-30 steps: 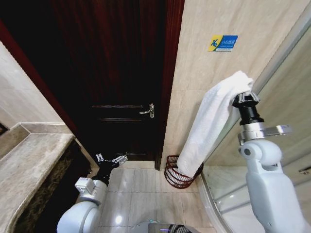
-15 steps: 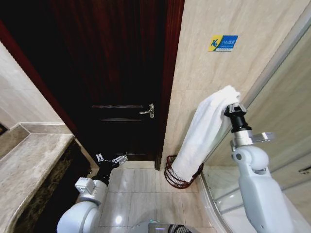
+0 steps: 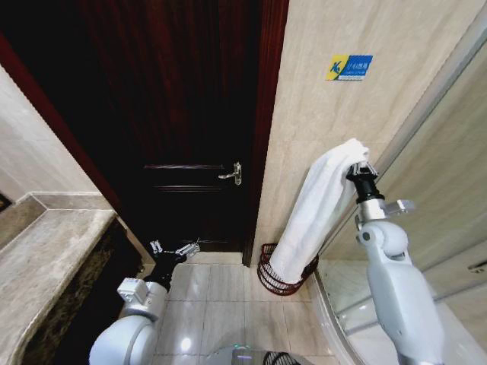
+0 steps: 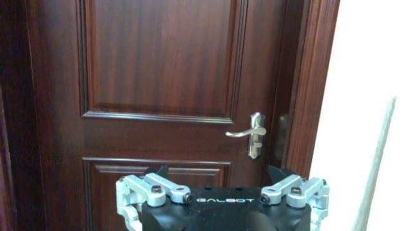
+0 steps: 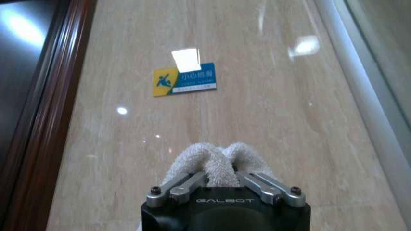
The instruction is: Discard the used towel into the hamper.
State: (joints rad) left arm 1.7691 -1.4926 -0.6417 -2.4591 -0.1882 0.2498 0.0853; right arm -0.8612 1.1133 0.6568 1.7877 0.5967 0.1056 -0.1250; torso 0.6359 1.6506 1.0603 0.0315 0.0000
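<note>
Above the hamper (image 3: 287, 271), my right gripper (image 3: 361, 169) pinches the white towel (image 3: 316, 209), release pending; left gripper (image 3: 175, 249), fingers spread, idles low.

**Arm poses**

R arm raised, forearm upright, right gripper (image 3: 363, 168) pointing up, fingers pinched on towel (image 3: 316, 211). L arm parked low, left gripper (image 3: 175, 249) aimed fwd, fingers spread wide, nothing between them.

Bright glare on glossy wall (image 5: 186, 58)
</note>
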